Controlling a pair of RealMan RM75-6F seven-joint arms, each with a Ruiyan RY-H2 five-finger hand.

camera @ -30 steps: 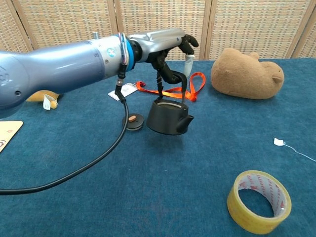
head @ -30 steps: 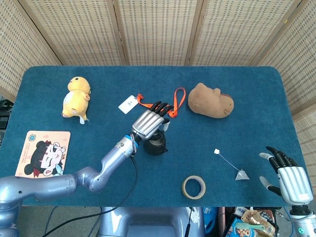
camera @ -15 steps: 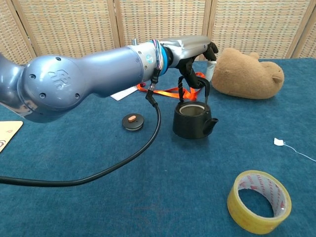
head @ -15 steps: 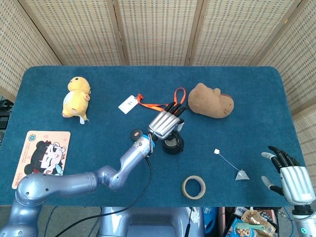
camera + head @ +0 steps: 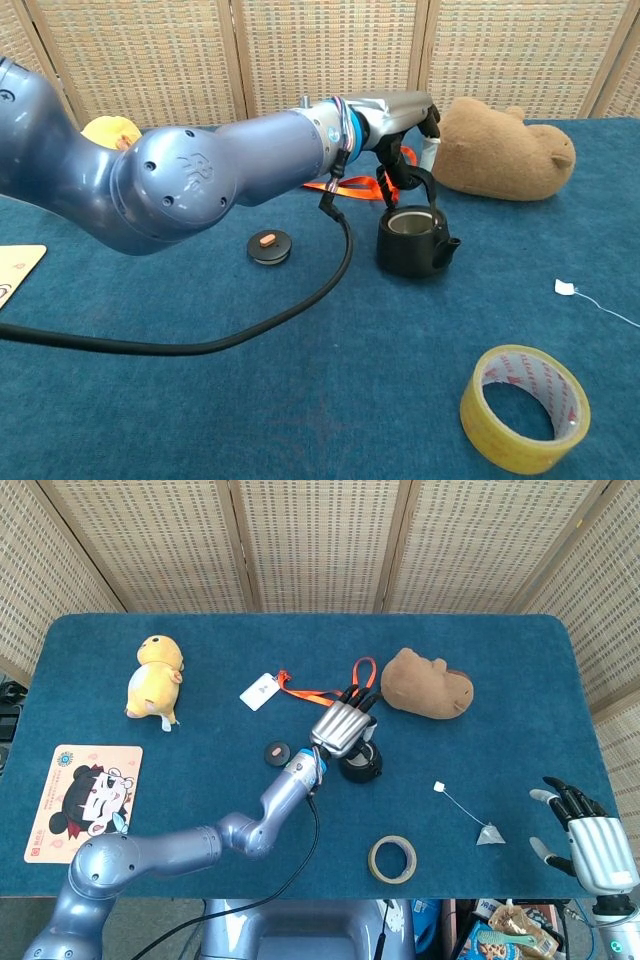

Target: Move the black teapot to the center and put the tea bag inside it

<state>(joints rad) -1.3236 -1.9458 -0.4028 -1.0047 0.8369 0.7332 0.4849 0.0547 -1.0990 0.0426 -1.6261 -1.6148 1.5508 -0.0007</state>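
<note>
Nearest us on the blue felt-like table cloth we see a glossy ring of yellowish packing tape lying flat, and at the near right edge our right hand, metallic with black fingers spread apart and holding nothing. Just left of that hand lies the tea bag, a small pale pyramid with a thin string running up-left to a white paper tag. At the near left sits a flat rectangular card printed with a cartoon figure. In the middle of the table stands the black teapot, squat and round with a matte, cast-iron look, a short spout pointing right and an open mouth; our left hand has its dark fingers curled around the arched handle above it. The teapot's round black lid, with a small orange knob, lies flat to the left. Farther back are an orange ribbon lanyard with a white tag, a fuzzy brown plush animal to the right and a yellow plush chick to the far left.
</note>
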